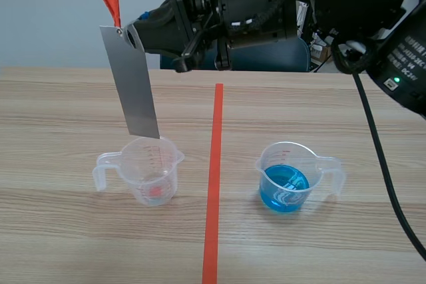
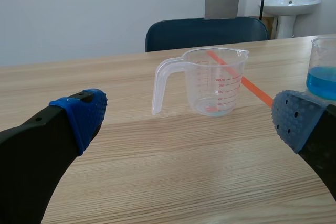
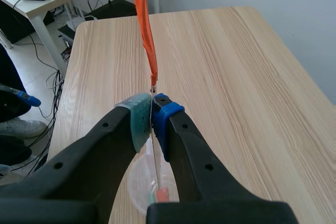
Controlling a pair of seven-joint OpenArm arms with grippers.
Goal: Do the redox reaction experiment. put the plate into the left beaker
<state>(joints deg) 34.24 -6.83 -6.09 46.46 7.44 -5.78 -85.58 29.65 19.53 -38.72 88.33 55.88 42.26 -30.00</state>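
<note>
My right gripper (image 1: 131,35), at the scene's upper left, is pinched tight on the top of the metal plate (image 1: 136,84). The plate hangs with its lower edge about at the rim of the left beaker (image 1: 143,172), lower left. As I judge it, the plate is not yet inside and lowering remains. My left gripper (image 2: 190,120) stands wide apart, empty.

The left beaker (image 1: 148,169) stands on the table (image 1: 66,244) left of the tape line (image 1: 214,184), and the right beaker (image 1: 291,176) stands right of it, level with it and well apart. The plate (image 1: 135,81) hangs slightly tilted over the left beaker, its lower edge at the far rim and its upper end pinched in the right gripper (image 3: 152,116). The left gripper (image 2: 190,115) sits low over the table with the left beaker ahead of it, and a chair (image 2: 205,31) stands behind the table's far edge.
</note>
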